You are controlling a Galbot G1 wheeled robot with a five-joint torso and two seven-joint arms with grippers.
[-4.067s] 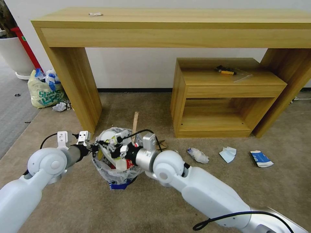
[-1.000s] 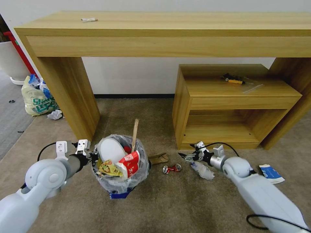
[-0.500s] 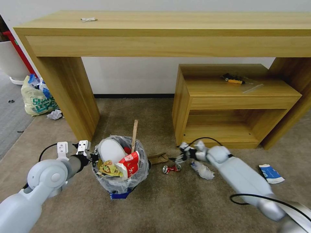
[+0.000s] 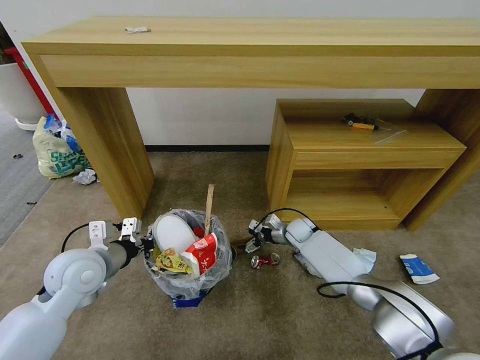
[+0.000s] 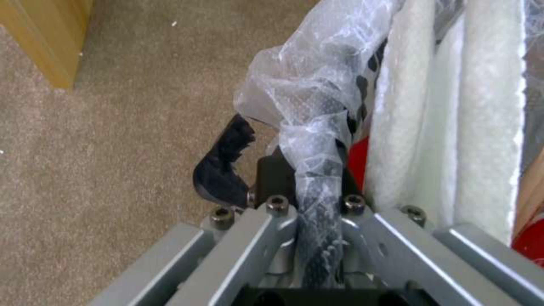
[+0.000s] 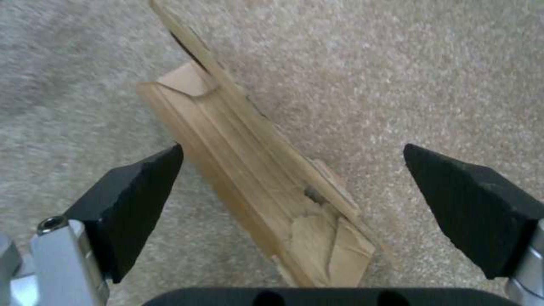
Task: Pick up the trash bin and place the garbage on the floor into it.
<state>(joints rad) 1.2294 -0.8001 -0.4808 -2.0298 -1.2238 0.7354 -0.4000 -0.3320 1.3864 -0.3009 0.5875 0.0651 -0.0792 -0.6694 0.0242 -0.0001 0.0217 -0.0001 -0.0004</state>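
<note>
1. The small round dark trash bin with the crinkly clear plastic liner point(image 4: 187, 260) stands on the carpet in front of the left leg of the long wooden desk point(image 4: 95, 130); it already holds white slippers and red wrappers.
2. The left gripper point(image 5: 300, 187) is clamped on the bin's rim and liner at its left side.
3. The right gripper point(image 6: 292, 199) hovers low with its black fingers point(image 6: 136, 182) spread apart on both sides of the flat brown cardboard piece point(image 6: 255, 187), which lies just right of the bin.
4. The step in hand is picking up the cardboard; I judge that the next move needs lowering and closing across its narrow width.
5. A crushed red can point(image 4: 265, 260) lies near on the carpet.
</note>
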